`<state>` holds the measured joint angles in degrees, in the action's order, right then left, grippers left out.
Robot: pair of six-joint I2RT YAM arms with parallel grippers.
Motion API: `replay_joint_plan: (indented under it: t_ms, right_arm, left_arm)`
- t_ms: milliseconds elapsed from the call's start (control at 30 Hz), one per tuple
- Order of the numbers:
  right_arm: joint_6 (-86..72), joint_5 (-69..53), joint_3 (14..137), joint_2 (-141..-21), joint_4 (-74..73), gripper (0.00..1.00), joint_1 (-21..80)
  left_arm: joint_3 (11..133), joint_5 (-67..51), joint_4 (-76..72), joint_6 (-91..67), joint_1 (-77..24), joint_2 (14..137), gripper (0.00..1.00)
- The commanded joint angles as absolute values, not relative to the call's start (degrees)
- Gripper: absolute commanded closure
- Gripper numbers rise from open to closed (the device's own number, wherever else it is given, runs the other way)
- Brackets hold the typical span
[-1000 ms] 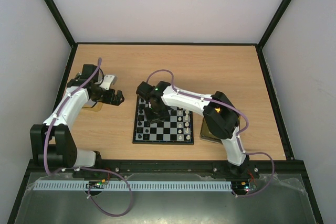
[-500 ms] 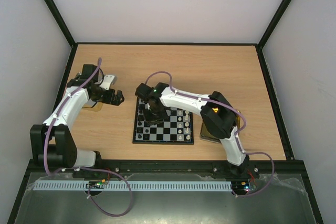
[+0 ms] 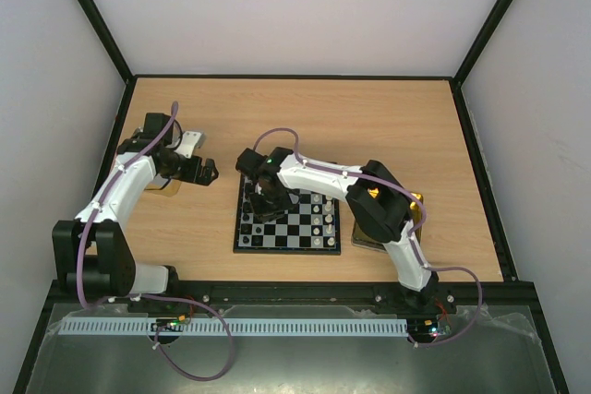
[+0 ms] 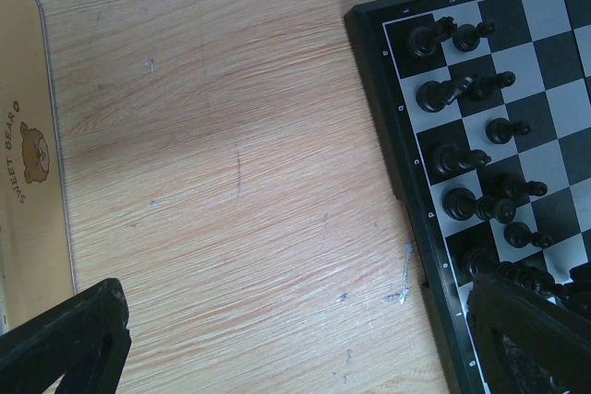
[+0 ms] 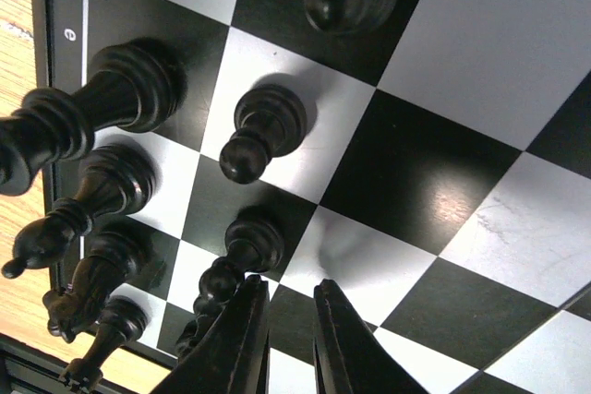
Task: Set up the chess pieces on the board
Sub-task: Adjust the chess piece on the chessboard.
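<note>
The board (image 3: 286, 247) lies at the table's middle, with black pieces (image 3: 249, 214) along its left side and white pieces (image 3: 328, 219) along its right. My right gripper (image 3: 263, 205) hangs low over the board's left part. In the right wrist view its jaws (image 5: 291, 288) stand a narrow gap apart with nothing between them, just right of a black pawn (image 5: 247, 244). Several more black pieces (image 5: 111, 103) stand to the left. My left gripper (image 3: 211, 171) is wide open and empty over bare wood left of the board (image 4: 388, 117).
A gold tin (image 3: 417, 212) lies right of the board, mostly under the right arm. Another gold tin (image 4: 28, 154) lies beside the left gripper, also in the top view (image 3: 166, 187). Black frame rails edge the table.
The right arm has shifted slightly left and nearer over the board's left side. The left arm has not moved.
</note>
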<state>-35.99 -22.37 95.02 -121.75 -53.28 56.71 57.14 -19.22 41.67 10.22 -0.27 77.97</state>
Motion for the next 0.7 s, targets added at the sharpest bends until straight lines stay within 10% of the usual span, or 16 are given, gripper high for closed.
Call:
replay_joint_plan:
  t_ms: [0, 667]
  right_arm:
    - [-35.58, -22.24, 96.98, -122.91, -53.53, 0.86, 57.01]
    - [-35.41, -20.51, 94.86, -122.75, -53.51, 0.86, 56.97]
  left_arm:
    - [56.69, -19.07, 42.31, 10.06, 0.26, 77.6, 0.01]
    - [56.6, -19.18, 42.19, 10.02, 0.26, 77.33, 0.01]
